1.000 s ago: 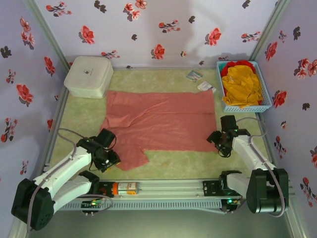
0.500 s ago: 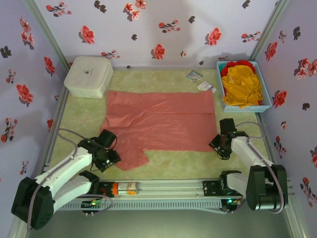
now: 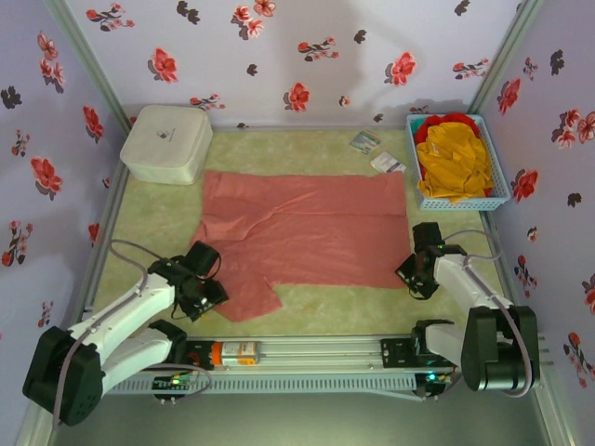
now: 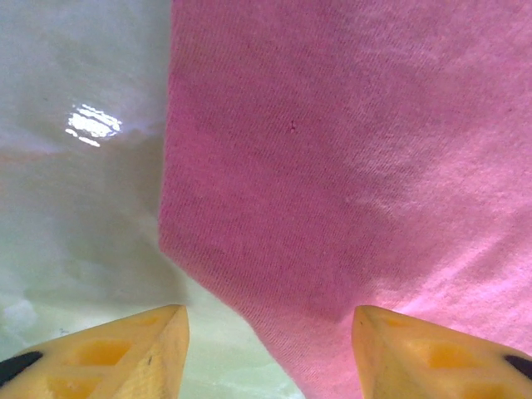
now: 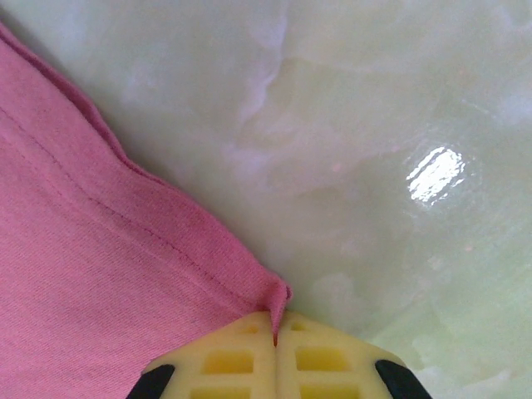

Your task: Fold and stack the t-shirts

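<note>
Your right gripper (image 5: 275, 332) has its two yellow fingers pressed tight together, pinching the near right hem corner of the dusty salmon-pink cloth t-shirt (image 3: 302, 228). That shirt lies spread flat across the middle of the pale green glossy table (image 3: 344, 311). Your left gripper (image 4: 270, 320) stands partly open at the shirt's near left sleeve, one finger over cloth and the other over bare table, gripping nothing. Far right, the blue plastic mesh basket (image 3: 503, 190) holds mustard yellow-orange shirts (image 3: 456, 163) piled against a red shirt (image 3: 453, 121). The white rounded-square box (image 3: 167, 141) sits far left.
</note>
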